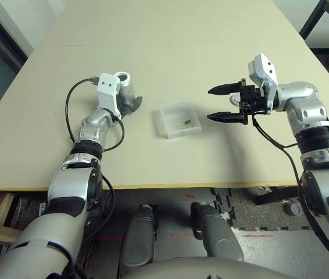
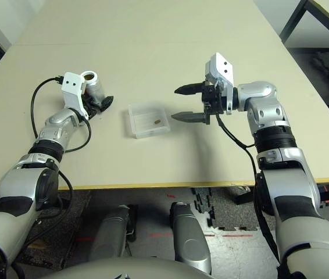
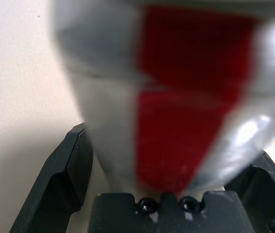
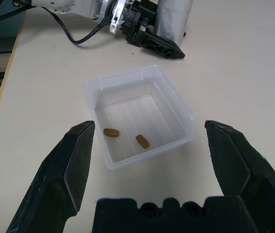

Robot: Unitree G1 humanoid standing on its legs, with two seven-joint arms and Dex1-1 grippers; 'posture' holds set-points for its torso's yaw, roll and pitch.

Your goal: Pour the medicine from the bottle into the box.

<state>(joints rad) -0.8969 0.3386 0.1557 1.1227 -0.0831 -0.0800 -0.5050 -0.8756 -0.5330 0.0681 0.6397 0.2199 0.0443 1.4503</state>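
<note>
The bottle (image 1: 124, 87), silver-grey with a red patch and an open white neck, stands upright on the table at the left. My left gripper (image 1: 131, 96) is open, its black fingers (image 3: 62, 179) spread on either side of the bottle's base. The box (image 1: 179, 119), a clear shallow tray, lies mid-table to the right of the bottle. Two brownish-yellow pills of the medicine (image 4: 111, 132) lie on its floor. My right gripper (image 1: 227, 103) hovers just right of the box, open, pointing at it, with nothing between its fingers.
The beige table (image 1: 170, 52) stretches far back behind the box. Its front edge (image 1: 170, 186) runs close below both arms. A black cable (image 1: 70, 113) loops beside my left forearm. A small pale round thing (image 1: 233, 100) shows by the right gripper's base.
</note>
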